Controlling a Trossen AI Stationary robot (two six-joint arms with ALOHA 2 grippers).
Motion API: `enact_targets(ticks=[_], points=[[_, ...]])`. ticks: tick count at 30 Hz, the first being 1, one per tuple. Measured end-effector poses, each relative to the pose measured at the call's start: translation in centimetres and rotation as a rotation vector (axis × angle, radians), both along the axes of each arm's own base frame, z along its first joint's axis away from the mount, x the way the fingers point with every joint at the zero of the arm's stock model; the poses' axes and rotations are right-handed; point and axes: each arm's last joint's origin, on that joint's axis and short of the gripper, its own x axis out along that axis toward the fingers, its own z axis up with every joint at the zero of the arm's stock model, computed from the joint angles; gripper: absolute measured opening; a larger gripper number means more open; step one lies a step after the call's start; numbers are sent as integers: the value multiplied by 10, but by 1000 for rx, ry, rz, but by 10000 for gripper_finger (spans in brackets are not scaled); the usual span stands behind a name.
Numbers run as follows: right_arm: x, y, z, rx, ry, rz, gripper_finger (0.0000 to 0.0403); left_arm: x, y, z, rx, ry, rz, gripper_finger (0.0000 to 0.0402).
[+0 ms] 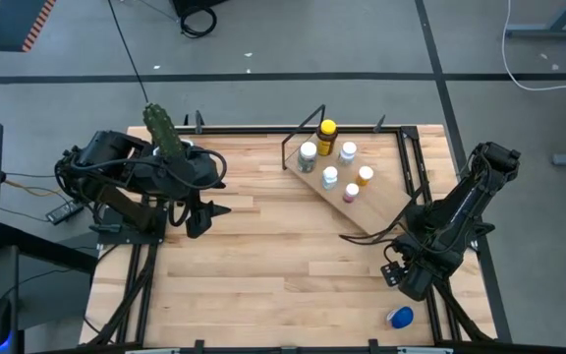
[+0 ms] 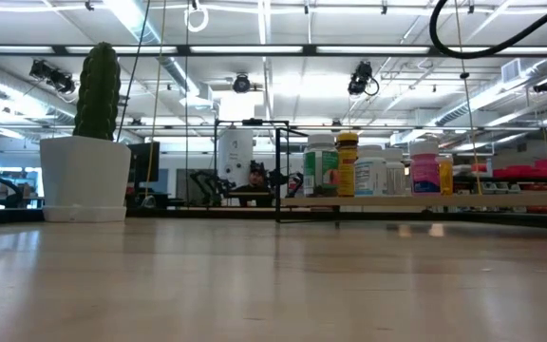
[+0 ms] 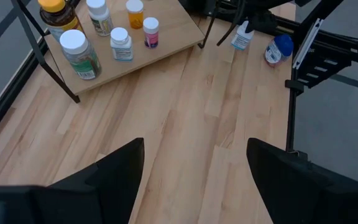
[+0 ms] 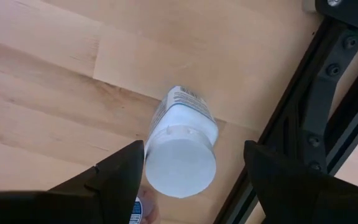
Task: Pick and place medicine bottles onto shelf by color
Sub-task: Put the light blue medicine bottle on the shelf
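Observation:
The shelf (image 1: 367, 205) stands at the table's far right and carries several bottles, among them a yellow-capped one (image 1: 326, 131), a large white-capped one (image 1: 309, 154), an orange one (image 1: 365, 175) and a pink one (image 1: 351, 193). A white-capped bottle (image 4: 180, 149) stands upright on the table by the right frame rail. My right gripper (image 4: 194, 155) is open just above it, a finger on either side, not touching it. A blue-capped bottle (image 1: 399, 317) lies near the front right corner. My left gripper (image 1: 202, 218) is open and empty at the table's left.
A white pot with a green cactus (image 2: 88, 133) stands at the table's far left corner, beside the left arm. The black frame rail (image 4: 303, 130) runs close beside the standing white bottle. Bare plank tabletop (image 1: 283, 265) lies between the two arms.

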Motion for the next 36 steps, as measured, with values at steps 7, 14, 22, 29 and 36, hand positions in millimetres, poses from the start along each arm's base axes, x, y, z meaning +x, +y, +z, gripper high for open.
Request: enact_targets(ticks=[7, 14, 22, 29, 36], points=[[3, -1, 0, 11, -7, -16, 282, 0, 0, 0, 0, 0, 0, 288], [9, -6, 0, 20, 11, -55, 282, 0, 0, 0, 0, 0, 0, 288], [9, -8, 0, 19, 36, -68, 282, 0, 0, 0, 0, 0, 0, 288], [9, -7, 0, 31, 39, -73, 282, 0, 0, 0, 3, 0, -2, 288], [7, -10, 0, -2, 51, -72, 282, 0, 0, 0, 4, 0, -4, 288]])
